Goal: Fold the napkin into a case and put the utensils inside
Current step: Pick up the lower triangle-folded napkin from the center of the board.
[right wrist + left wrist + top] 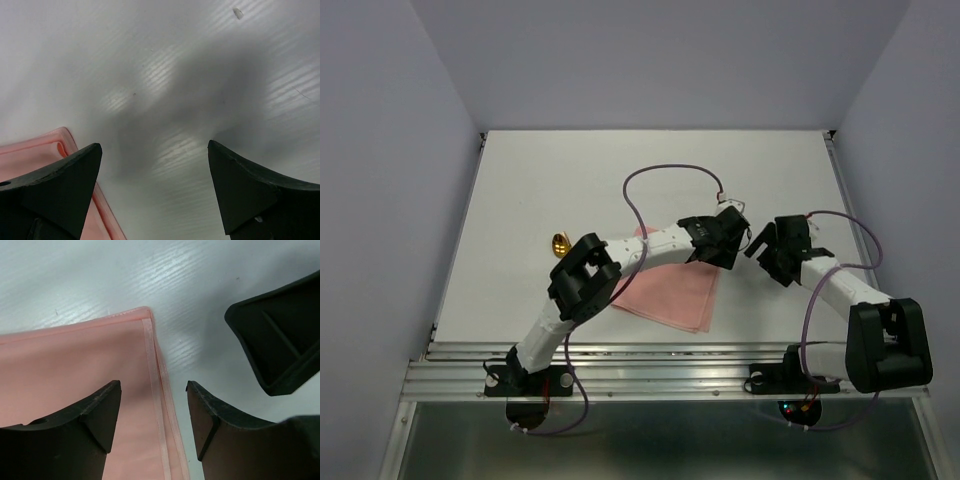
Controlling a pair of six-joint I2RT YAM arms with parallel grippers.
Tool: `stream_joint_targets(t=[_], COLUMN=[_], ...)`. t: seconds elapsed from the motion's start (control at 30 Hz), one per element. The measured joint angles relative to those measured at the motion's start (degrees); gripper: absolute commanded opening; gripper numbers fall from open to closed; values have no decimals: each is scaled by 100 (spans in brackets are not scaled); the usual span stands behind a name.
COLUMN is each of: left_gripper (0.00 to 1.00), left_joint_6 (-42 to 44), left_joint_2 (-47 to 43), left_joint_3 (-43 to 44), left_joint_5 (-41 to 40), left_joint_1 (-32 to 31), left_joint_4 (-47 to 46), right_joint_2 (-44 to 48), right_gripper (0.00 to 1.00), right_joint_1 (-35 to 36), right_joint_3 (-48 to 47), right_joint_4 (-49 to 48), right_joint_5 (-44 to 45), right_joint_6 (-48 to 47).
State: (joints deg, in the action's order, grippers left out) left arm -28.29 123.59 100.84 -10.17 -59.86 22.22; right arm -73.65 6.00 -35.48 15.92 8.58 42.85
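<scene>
Both jaw pairs stand apart, empty: left gripper (154, 390) over the far right corner of the folded napkin (670, 295), right gripper (155, 150) over the table (570, 180) just right of it. For the next fold, pinch all layers squarely, keeping edges aligned.

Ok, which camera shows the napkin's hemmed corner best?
The left wrist view: the napkin shows its corner and hem close and sharp. Right wrist catches only a sliver; the top view shows the cloth small, partly under the left arm.
</scene>
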Motion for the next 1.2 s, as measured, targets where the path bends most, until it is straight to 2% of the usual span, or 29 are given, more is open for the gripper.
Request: stream_joint_targets(t=[0.27,0.53,0.9,1.0,1.13,1.2], left_gripper=[67,67,63,57,33,28], left_joint_6=[125,212,232,221,208,249], left_joint_2=[623,1054,1384,1394,1421,1423], left_joint_3=[767,1325,1399,1408,1438,1438], left_joint_5=[-160,-702,-1045,-1049,-1040,-1014], left_joint_1=[-13,-11,-15,-17,-22,-20], left_joint_4=[426,597,629,627,599,592], right_joint_2=[590,612,859,1010,1115,1115], right_gripper=[95,97,98,98,98,98], right_joint_1=[-295,-343,-369,-369,-369,-369], right_joint_3=[199,365,636,649,649,649], right_joint_4=[68,59,39,48,42,44], right_joint_5=[13,111,151,157,170,170], right_joint_6=[293,291,219,216,219,219])
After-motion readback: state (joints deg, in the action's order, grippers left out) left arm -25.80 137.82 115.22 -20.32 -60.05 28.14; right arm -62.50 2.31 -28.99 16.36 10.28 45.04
